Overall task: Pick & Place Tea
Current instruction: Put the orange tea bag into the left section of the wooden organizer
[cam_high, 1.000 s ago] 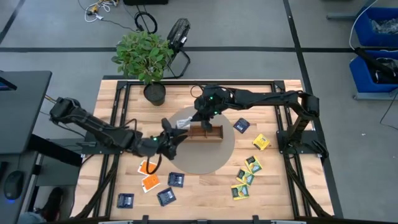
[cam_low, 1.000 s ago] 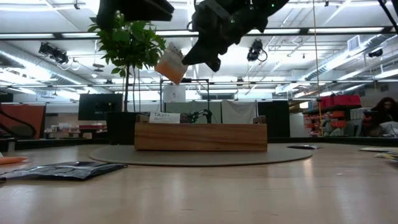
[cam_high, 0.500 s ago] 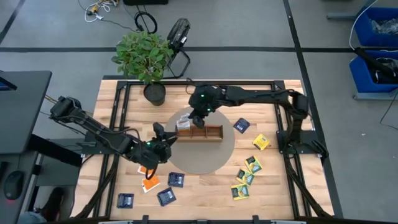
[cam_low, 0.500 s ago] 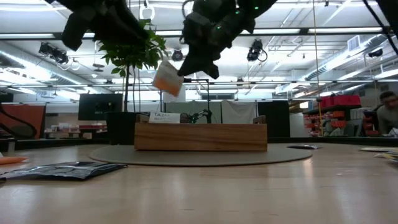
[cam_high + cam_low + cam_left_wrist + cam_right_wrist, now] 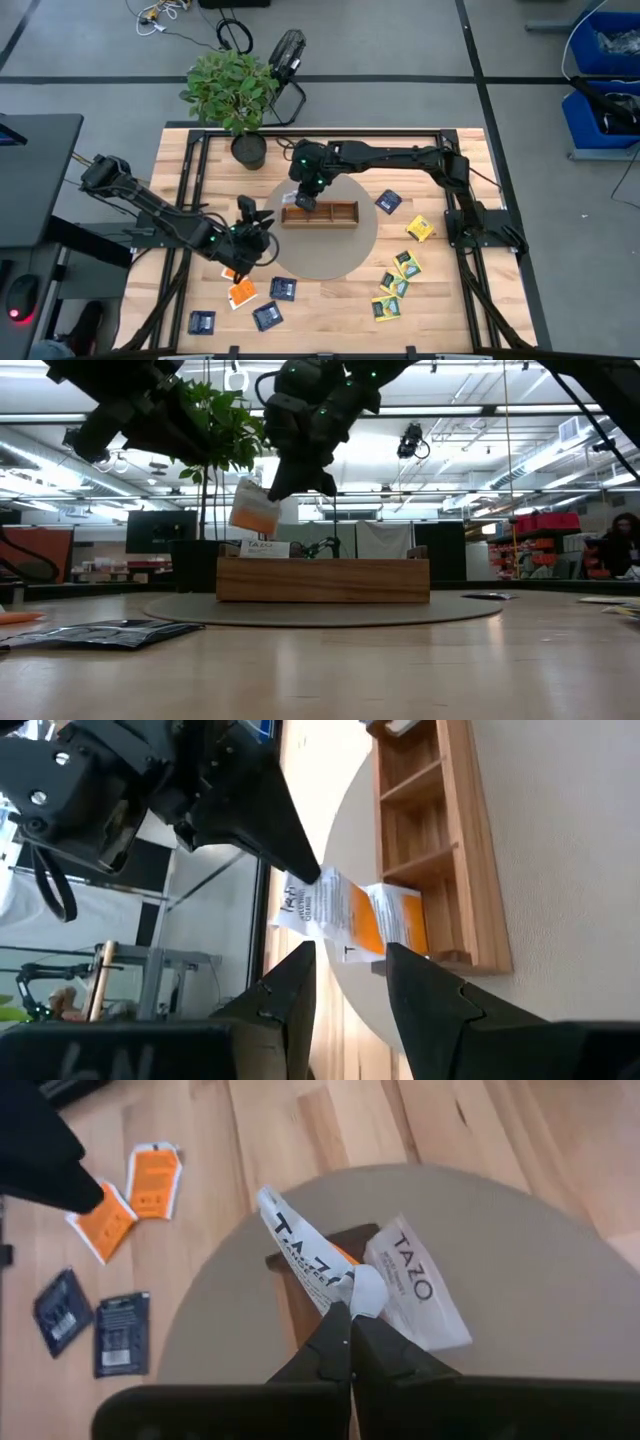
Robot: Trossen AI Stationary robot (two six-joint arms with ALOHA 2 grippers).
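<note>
My right tool (image 5: 300, 478) pinches an orange tea packet (image 5: 253, 512) above the tray (image 5: 322, 579)'s end compartment; lower straight, release inside. Left tool (image 5: 248, 222), half-open & empty, waits nearby.

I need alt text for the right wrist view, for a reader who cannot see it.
The right gripper is shut on the corner of a white and orange tea packet, holding it above the end of a wooden tray on a round grey mat. Two orange packets and two dark blue packets lie on the wooden table.

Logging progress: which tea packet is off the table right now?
The orange-and-white packet pinched in the right hand, hanging above the tray's left end; another stands tilted in that end, the rest lie flat.
</note>
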